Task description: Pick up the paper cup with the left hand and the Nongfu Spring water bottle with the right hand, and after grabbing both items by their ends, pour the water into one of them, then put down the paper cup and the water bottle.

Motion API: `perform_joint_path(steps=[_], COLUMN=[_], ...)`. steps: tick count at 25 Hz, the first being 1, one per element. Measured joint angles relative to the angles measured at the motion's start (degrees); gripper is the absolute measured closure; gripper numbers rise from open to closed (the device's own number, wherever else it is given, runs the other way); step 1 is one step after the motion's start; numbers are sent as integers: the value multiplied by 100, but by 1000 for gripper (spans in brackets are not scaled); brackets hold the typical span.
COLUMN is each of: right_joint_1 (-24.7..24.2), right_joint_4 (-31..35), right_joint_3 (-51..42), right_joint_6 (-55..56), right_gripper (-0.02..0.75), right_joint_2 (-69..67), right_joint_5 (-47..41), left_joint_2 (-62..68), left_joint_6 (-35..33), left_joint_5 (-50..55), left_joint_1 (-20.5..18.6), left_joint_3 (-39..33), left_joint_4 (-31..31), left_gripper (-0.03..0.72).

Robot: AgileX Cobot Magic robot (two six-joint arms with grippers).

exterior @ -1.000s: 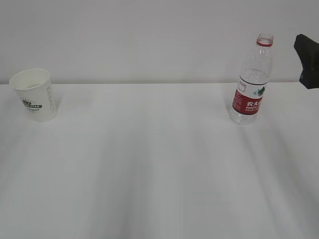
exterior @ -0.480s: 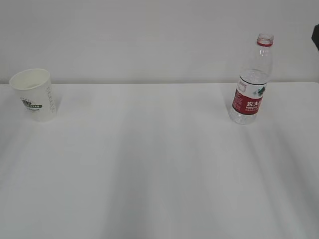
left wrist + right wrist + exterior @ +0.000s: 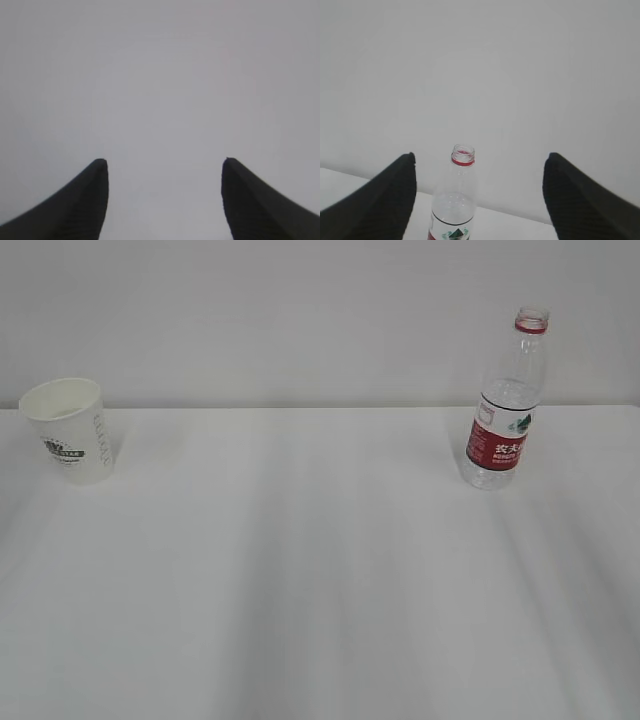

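Cup and bottle stand well apart on the white table (image 3: 320, 590), and that spacing looks deliberate: one item for each arm. From the table's middle, the paper cup (image 3: 68, 430) sits at about ten o'clock near the left edge, upright, its open mouth up and its dark green logo facing the exterior camera, on the side the left arm serves. The Nongfu Spring water bottle (image 3: 505, 400) stands at about two o'clock on the right arm's side, upright, uncapped, with its red neck ring at the top and its red-and-white label around the lower body. Whether the water is in the cup or the bottle cannot be told. Neither arm shows in the exterior view. In the left wrist view the left gripper (image 3: 165, 162) is released, its dark fingertips spread wide with nothing between them, facing only a blank pale surface; the cup is not in its sight. In the right wrist view the right gripper (image 3: 480, 157) is likewise released and empty, and the bottle stands beyond it, apart from both fingertips, its neck at about six o'clock in that view. Both items rest free and untouched, so judged from this, either nothing has been lifted or both are set down.
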State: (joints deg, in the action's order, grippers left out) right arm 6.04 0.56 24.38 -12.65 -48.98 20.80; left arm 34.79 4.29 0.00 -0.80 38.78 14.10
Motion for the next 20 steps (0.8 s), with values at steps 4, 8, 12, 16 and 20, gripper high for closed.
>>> perform_joint_path(steps=[4, 8, 12, 16, 20], right_joint_1=[0, 0, 0, 0, 0], right_joint_4=[0, 0, 0, 0, 0], right_joint_3=[0, 0, 10, 32, 55], right_joint_6=[0, 0, 0, 0, 0], right_gripper=[145, 145, 145, 145, 146], right_joint_2=[373, 735, 1029, 1246, 1441], right_joint_5=[-472, -912, -1452, -1896, -2377], left_joint_2=[-331, -750, -1048, -1284, -1484], left_joint_6=[0, 0, 0, 0, 0], left_joint_5=[523, 1092, 1655, 2170, 2732], left_joint_1=[0, 0, 0, 0, 0], left_joint_3=[0, 0, 7, 7, 12], left_joint_4=[61, 61, 61, 61, 61], left_gripper=[172, 172, 172, 172, 172])
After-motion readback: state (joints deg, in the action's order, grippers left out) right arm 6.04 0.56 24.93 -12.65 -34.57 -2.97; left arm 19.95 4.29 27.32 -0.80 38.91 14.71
